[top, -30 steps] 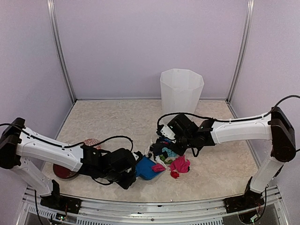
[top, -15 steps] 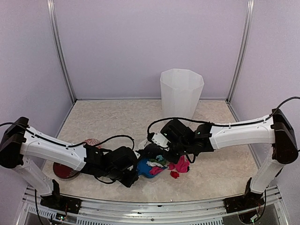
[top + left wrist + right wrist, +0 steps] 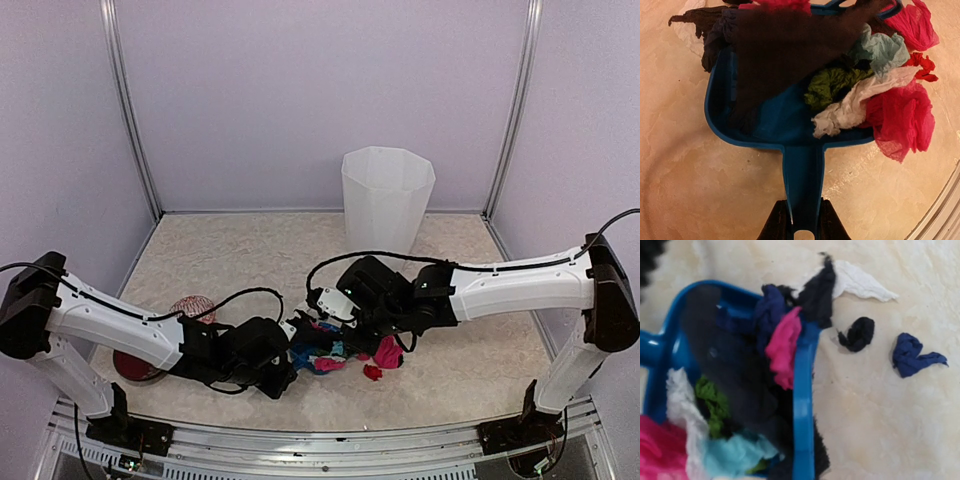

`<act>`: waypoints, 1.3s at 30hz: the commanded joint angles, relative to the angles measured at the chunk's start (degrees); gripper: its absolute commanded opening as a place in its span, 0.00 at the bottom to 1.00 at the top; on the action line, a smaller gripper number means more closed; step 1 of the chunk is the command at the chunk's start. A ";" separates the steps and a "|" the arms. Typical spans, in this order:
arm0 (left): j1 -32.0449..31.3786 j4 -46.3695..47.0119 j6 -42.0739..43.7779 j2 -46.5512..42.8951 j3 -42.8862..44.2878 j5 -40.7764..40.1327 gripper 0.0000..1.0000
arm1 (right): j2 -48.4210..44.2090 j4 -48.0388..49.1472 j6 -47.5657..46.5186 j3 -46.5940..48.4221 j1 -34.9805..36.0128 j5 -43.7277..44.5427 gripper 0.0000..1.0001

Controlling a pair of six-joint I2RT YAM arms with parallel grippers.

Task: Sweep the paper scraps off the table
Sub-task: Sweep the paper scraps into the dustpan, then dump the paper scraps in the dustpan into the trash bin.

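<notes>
Most paper scraps (image 3: 850, 95) sit heaped in the blue dustpan (image 3: 765, 125) on the desk (image 3: 695, 185); navy scrap (image 3: 912, 356) plus black and white ones remain outside the rim; left pincer (image 3: 801, 222) pinching the pan handle; right pincer (image 3: 322, 315) pressed together over the pile; judged mostly done.

Plain lavender walls (image 3: 300, 100) on three sides, silver metal posts (image 3: 131, 110) in both back corners, tall white bin (image 3: 387, 195) near back wall.
</notes>
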 commanded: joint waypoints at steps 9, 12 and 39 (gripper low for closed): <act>0.15 8.44 0.71 1.63 -2.28 -3.50 0.00 | -2.73 -3.84 1.48 2.80 1.95 0.16 0.00; 0.09 9.60 0.83 1.25 -3.13 -3.88 0.00 | -3.17 -4.24 1.84 2.96 1.94 2.83 0.00; -1.60 11.90 4.81 -7.00 -3.74 -12.02 0.00 | -18.17 -1.68 11.21 -5.93 -6.33 15.89 0.00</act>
